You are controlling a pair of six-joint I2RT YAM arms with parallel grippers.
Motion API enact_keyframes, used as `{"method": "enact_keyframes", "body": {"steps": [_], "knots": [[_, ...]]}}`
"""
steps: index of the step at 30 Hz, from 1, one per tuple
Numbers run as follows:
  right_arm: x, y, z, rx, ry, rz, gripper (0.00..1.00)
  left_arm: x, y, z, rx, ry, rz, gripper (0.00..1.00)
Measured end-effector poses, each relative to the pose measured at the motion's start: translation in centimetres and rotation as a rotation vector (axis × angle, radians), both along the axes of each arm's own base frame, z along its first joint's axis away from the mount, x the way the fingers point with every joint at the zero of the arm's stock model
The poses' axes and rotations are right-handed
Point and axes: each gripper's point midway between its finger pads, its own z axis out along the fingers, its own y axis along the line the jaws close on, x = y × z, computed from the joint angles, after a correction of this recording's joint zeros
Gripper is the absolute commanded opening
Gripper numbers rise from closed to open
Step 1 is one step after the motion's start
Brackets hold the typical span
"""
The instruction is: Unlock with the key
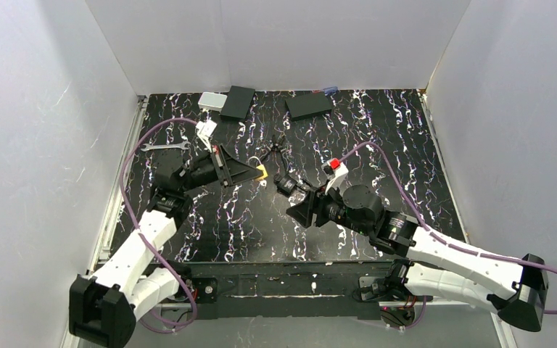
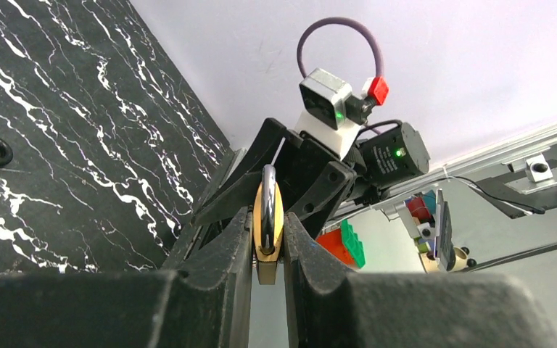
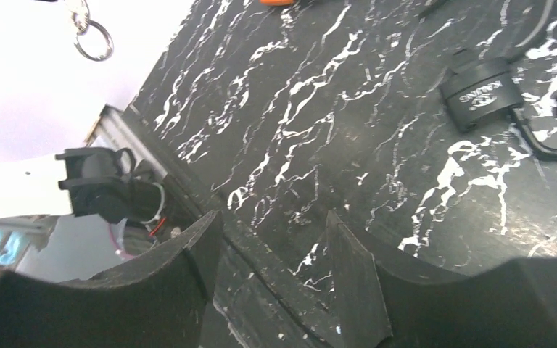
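My left gripper (image 1: 259, 172) is shut on a brass padlock (image 2: 267, 233) and holds it above the table, edge-on, with the steel shackle (image 2: 268, 196) pointing towards the wrist camera. A metal key ring (image 3: 93, 45) hangs at the top left of the right wrist view. The key itself is cut off by the frame edge and I cannot make it out. My right gripper (image 1: 295, 211) faces the left one from a short distance, well above the table. Its jaws (image 3: 272, 221) stand open with nothing between them.
A black padlock (image 3: 479, 90) with an open shackle (image 3: 547, 134) lies on the marbled black table (image 1: 377, 167) between the grippers. Two black boxes (image 1: 239, 102) (image 1: 309, 106) and a silver box (image 1: 211, 101) stand at the back. A wrench (image 1: 167, 146) lies at the left.
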Motion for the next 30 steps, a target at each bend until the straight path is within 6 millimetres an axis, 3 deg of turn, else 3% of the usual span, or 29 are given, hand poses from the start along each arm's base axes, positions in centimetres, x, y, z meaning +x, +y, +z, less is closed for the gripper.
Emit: {"method": "enact_keyframes", "body": {"steps": [5, 9, 13, 17, 25, 30], "knots": [[1.1, -0.5, -0.5, -0.043, -0.011, -0.06, 0.6, 2.3, -0.8, 0.3, 0.012, 0.032, -0.008, 0.0], [2.2, 0.6, 0.2, -0.117, -0.034, -0.073, 0.6, 4.6, -1.7, -1.4, 0.035, 0.119, -0.01, 0.0], [2.6, 1.8, 1.2, -0.17, -0.077, -0.073, 0.6, 5.6, -2.1, -3.4, 0.06, 0.183, -0.004, 0.0], [3.5, 2.7, 1.9, -0.224, -0.117, -0.092, 0.59, 5.6, -2.3, -4.1, 0.079, 0.184, -0.01, 0.0], [5.0, 3.3, 0.8, -0.321, -0.14, -0.125, 0.59, 5.1, -2.0, -3.9, 0.103, 0.13, 0.002, 0.0], [5.5, 4.0, 1.6, -0.32, -0.158, -0.128, 0.59, 5.1, -1.9, -4.1, 0.115, 0.131, 0.009, 0.0]]}}
